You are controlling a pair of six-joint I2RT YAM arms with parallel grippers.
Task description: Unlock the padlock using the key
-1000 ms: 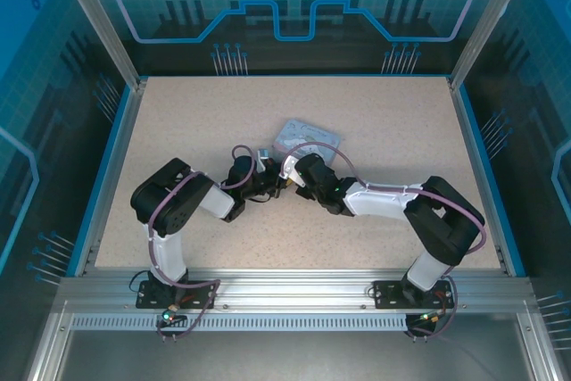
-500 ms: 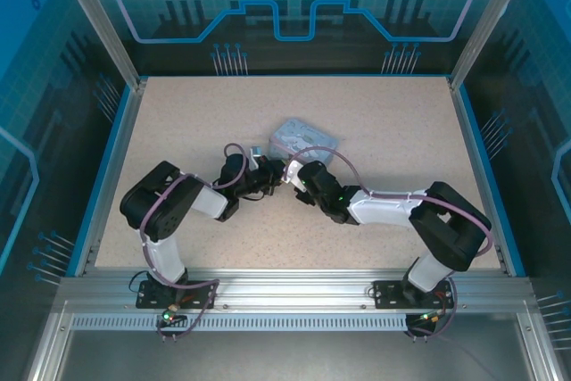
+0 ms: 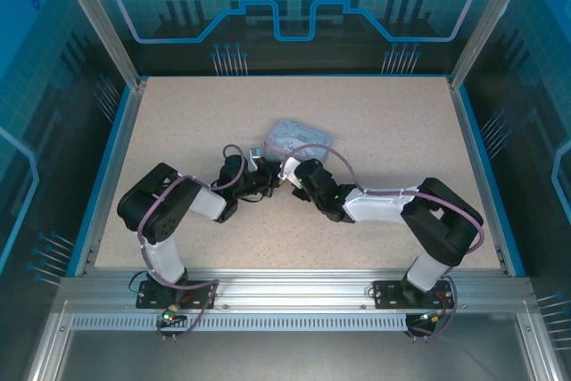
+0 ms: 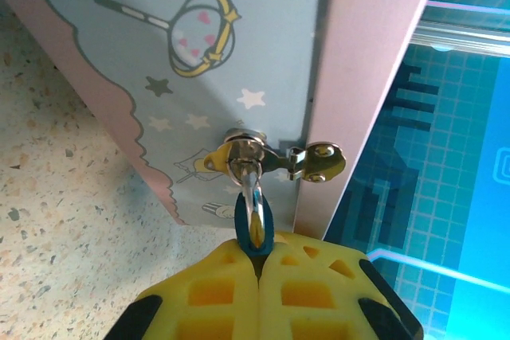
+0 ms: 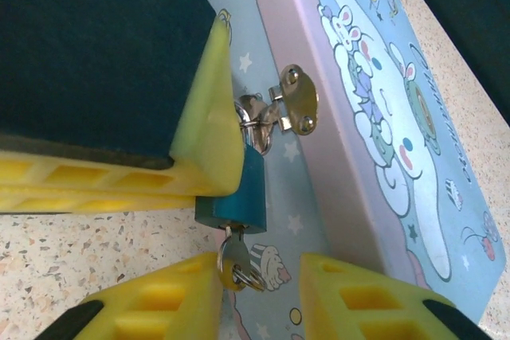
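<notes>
Looking down from above, both arms reach toward the middle of the speckled table [image 3: 401,131], and their tips meet at the near side of a pale blue tin [image 3: 301,136]. The left gripper [image 3: 268,178] comes in from the left and the right gripper [image 3: 287,171] from the right, close beside each other. From up here the lock and key are too small to make out. Through the left wrist camera, the left gripper [image 4: 259,256] has its yellow fingers [image 4: 215,292] pressed together, clamped on the padlock [image 4: 253,220]. The shackle runs up through the shiny clasp [image 4: 279,161] on the tin's [image 4: 199,53] starry side wall, so the lock hangs at the front of the box, just above the tabletop. Through the right wrist camera, the padlock's teal body [image 5: 235,197] shows below the other arm's yellow finger [image 5: 207,125], which covers its upper part. The key [image 5: 231,260] sticks out of the bottom of the lock, with a small ring on it. The right gripper [image 5: 263,276] has its fingers [image 5: 167,308] apart, one on each side of the key. The key lies against the inner edge of the left-hand finger, and the other finger stands clear of it.
</notes>
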